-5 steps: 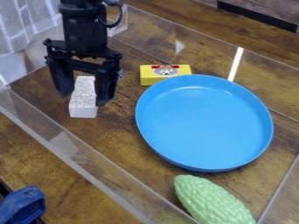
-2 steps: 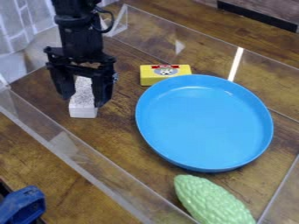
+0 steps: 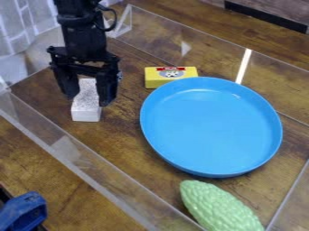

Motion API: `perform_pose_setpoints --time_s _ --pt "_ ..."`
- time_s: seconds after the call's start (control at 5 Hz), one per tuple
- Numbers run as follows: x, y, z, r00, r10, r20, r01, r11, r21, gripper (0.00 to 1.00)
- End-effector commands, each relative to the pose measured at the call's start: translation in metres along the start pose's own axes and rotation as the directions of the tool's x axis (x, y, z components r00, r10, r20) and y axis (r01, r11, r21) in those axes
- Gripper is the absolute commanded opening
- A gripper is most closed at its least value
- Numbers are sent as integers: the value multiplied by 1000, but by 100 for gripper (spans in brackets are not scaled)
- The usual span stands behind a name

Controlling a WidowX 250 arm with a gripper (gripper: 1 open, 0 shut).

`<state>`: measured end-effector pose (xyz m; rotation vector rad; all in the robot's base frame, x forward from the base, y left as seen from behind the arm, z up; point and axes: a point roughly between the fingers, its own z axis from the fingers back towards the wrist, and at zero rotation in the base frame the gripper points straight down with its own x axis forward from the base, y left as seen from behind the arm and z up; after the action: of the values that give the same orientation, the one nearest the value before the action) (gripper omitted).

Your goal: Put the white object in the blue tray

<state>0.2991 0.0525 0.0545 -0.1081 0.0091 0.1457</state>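
Directly between gripper (image 3: 85, 94) fingers: white object (image 3: 86, 101)

The white object (image 3: 85, 102) is a small rectangular block with a rough, grey-speckled, sponge-like surface, lying on the wooden table to the left of the blue tray (image 3: 211, 125) and clearly apart from it. It lies with its long side running roughly away from the camera, its upper end partly hidden. The blue tray is a large, round, bright blue shallow plate with a raised rim, resting flat on the table with nothing in it.
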Motion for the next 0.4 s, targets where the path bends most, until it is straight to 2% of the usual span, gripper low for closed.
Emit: perform_pose_setpoints --time_s 0.0,0.2 --pt "17 11 10 997 41 66 -41 999 7 100" --pt "20 15 7 996 60 72 -61 998 11 100"
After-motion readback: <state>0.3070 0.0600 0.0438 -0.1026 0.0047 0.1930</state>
